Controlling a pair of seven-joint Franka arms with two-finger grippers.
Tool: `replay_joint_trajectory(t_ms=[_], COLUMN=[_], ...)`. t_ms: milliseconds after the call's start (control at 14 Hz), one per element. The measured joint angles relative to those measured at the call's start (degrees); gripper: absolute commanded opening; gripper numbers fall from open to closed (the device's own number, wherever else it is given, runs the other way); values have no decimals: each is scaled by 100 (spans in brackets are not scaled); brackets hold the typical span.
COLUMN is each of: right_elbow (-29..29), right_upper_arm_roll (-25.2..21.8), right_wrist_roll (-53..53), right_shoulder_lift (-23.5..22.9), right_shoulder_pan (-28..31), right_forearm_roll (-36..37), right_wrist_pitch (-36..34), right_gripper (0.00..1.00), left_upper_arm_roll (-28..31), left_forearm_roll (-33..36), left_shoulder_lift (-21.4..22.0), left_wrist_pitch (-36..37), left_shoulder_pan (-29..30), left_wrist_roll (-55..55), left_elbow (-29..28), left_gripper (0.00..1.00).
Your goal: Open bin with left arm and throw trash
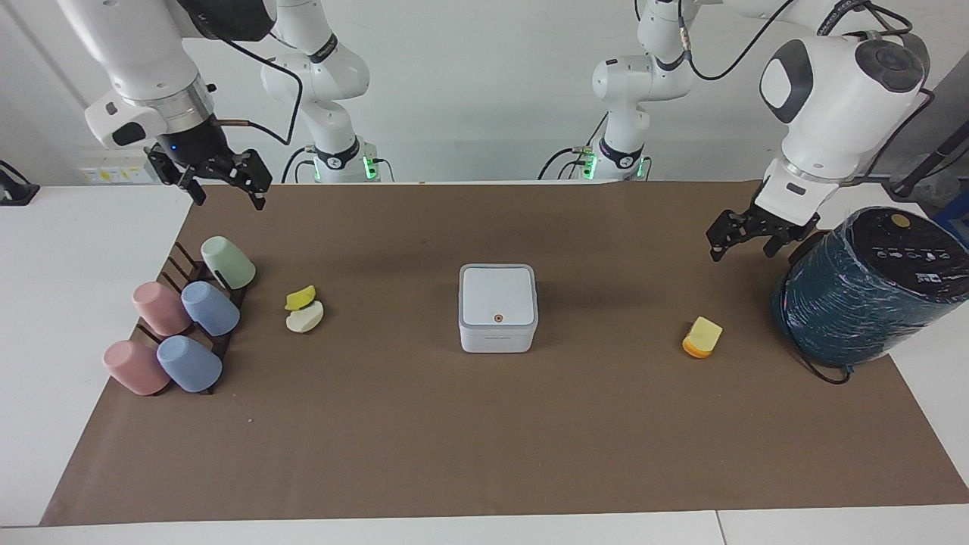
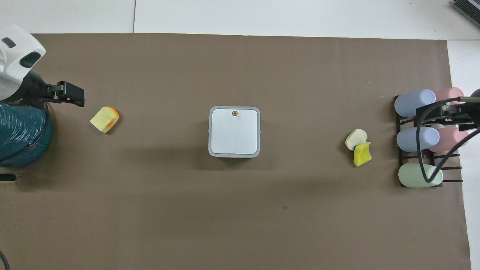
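The white bin (image 1: 498,306) stands mid-table with its grey-rimmed lid shut; it also shows in the overhead view (image 2: 234,131). A yellow-and-orange trash chunk (image 1: 702,337) lies toward the left arm's end of the table, and shows from overhead too (image 2: 105,119). A yellow chunk (image 1: 300,297) and a cream chunk (image 1: 305,317) touch each other toward the right arm's end. My left gripper (image 1: 746,244) hangs open and empty over the mat, beside the teal cylinder. My right gripper (image 1: 223,189) hangs open and empty, raised over the cup rack.
A big dark teal wrapped cylinder (image 1: 870,288) stands at the left arm's end of the table. A dark rack with several pastel cups (image 1: 182,325) lies at the right arm's end. A brown mat (image 1: 484,439) covers the table.
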State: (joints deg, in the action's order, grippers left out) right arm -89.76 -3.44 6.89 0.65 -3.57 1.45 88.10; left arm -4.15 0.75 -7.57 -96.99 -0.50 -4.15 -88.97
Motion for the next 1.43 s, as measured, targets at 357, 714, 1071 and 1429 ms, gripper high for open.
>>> replay_joint_trajectory(t_ms=[357,714,1071,1429], right_elbow=[-10,-16,-17,-17], right_upper_arm_roll=[0,0,0,0], right_wrist_roll=[0,0,0,0], right_shoulder_lift=[0,0,0,0], right_shoulder_pan=[0,0,0,0], right_forearm_roll=[0,0,0,0], right_wrist_pitch=[0,0,0,0], right_gripper=[100,100,100,100], left_upper_arm_roll=[0,-2,-46,-93], left_forearm_roll=[0,0,0,0], left_shoulder_lift=[0,1,3,123], left_wrist_pitch=[-2,-8,-45,-858], left_shoulder_pan=[0,0,-41,-580], left_wrist_roll=[0,1,6,-165], left_elbow=[0,0,-9,-441], left_gripper=[100,100,100,86])
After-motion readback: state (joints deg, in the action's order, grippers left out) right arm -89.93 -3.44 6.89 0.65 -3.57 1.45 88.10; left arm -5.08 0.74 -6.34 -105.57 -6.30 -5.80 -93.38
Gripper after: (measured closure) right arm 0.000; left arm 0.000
